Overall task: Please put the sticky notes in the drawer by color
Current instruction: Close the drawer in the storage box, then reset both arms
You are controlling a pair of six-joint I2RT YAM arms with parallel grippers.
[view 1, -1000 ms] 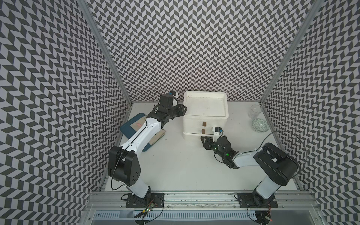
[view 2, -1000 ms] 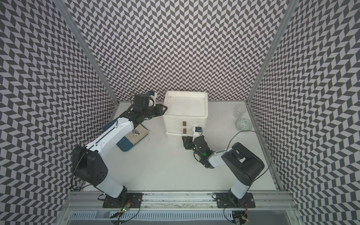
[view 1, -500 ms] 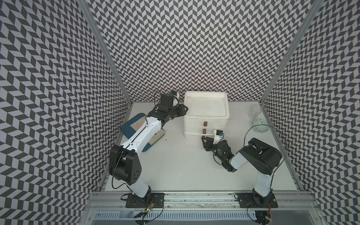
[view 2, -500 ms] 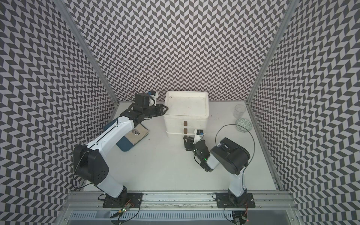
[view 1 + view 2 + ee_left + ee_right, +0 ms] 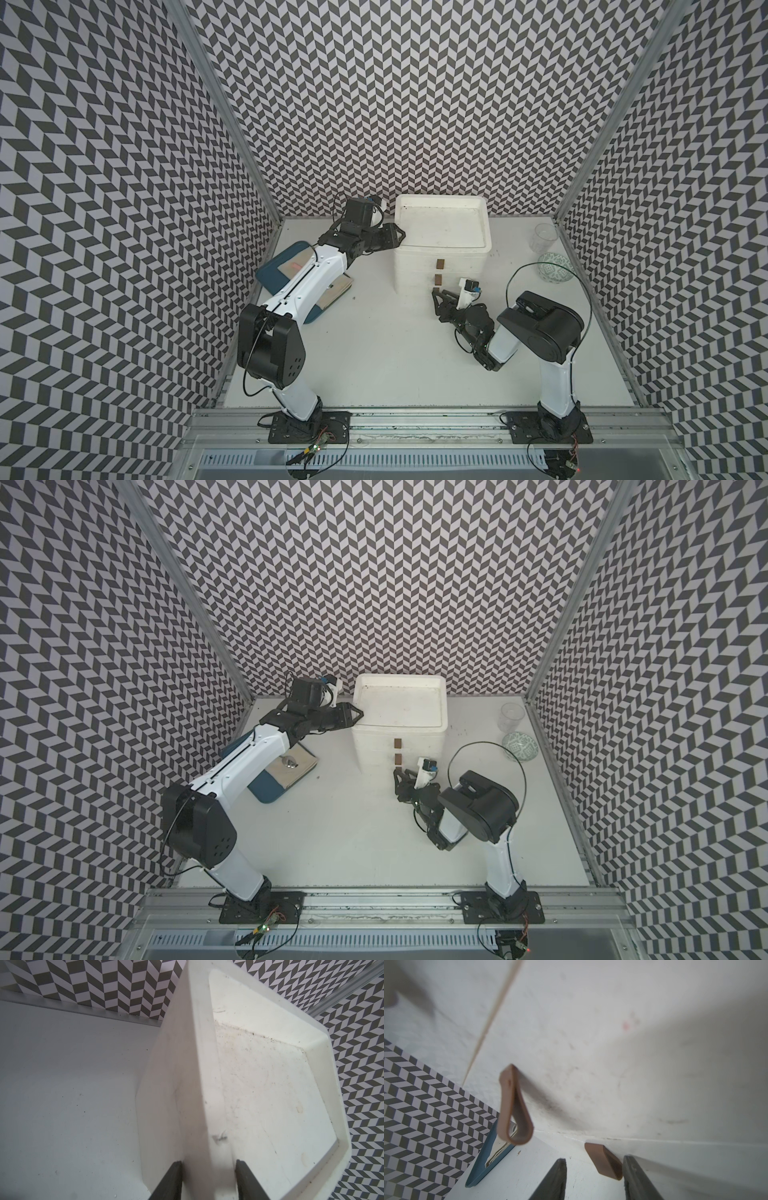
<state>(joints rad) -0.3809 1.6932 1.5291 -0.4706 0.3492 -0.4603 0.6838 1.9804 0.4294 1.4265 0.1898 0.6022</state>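
The drawer [image 5: 442, 249] [image 5: 399, 729] is a white three-drawer box at the back of the table, and all its drawers look closed. My left gripper [image 5: 400, 235] [image 5: 208, 1167] is at its upper left edge, open, with the rim [image 5: 197, 1064] between the jaws. My right gripper [image 5: 439, 296] [image 5: 593, 1162] is low at the drawer's front, open around the bottom brown handle [image 5: 604, 1161]. That handle touches one finger. The middle handle [image 5: 515, 1109] hangs above it. The sticky notes are out of view.
A dark blue tray [image 5: 270, 274] [image 5: 481, 1165] lies left of the drawer under my left arm, holding beige sheets [image 5: 291, 766]. A clear glass [image 5: 544, 237] and a patterned bowl [image 5: 555, 268] stand at the back right. My right arm's cable loops above its elbow.
My right arm's elbow has folded in toward the drawer while its gripper stayed at the bottom handle. The bottom drawer's protruding edge has gone flush. My left gripper's jaws have widened at the rim.
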